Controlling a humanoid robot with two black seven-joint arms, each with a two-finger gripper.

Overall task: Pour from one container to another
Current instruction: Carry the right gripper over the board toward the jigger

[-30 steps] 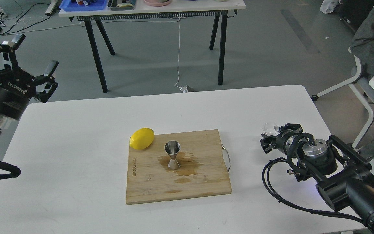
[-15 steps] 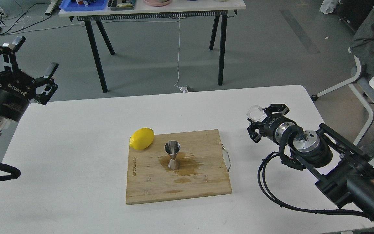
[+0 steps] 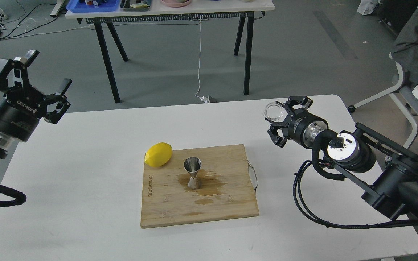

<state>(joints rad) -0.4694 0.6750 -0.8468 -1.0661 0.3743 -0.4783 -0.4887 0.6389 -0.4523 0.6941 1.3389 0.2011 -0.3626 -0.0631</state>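
The steel hourglass jigger (image 3: pixel 192 173) stands upright near the middle of the wooden cutting board (image 3: pixel 227 210), in a brown wet stain. The small clear glass cup (image 3: pixel 273 111) is held in the air over the table's right part, to the right of the board and higher than the jigger. My right gripper (image 3: pixel 279 121) is shut on the cup, which sits between its fingertips; the cup's mouth faces left and towards me. My left gripper (image 3: pixel 35 74) hangs open over the table's far left corner, holding nothing.
A yellow lemon (image 3: pixel 158 154) lies at the board's back left corner. The board's metal handle (image 3: pixel 254 177) sticks out on its right side. Beyond the white table (image 3: pixel 85 145) stand a black-legged table (image 3: pixel 172 11) and a chair (image 3: pixel 408 83) at right.
My right gripper has carried the glass cup up and to the left, nearer the board. The left gripper has drifted slightly right and down. Jigger and lemon have stayed put.
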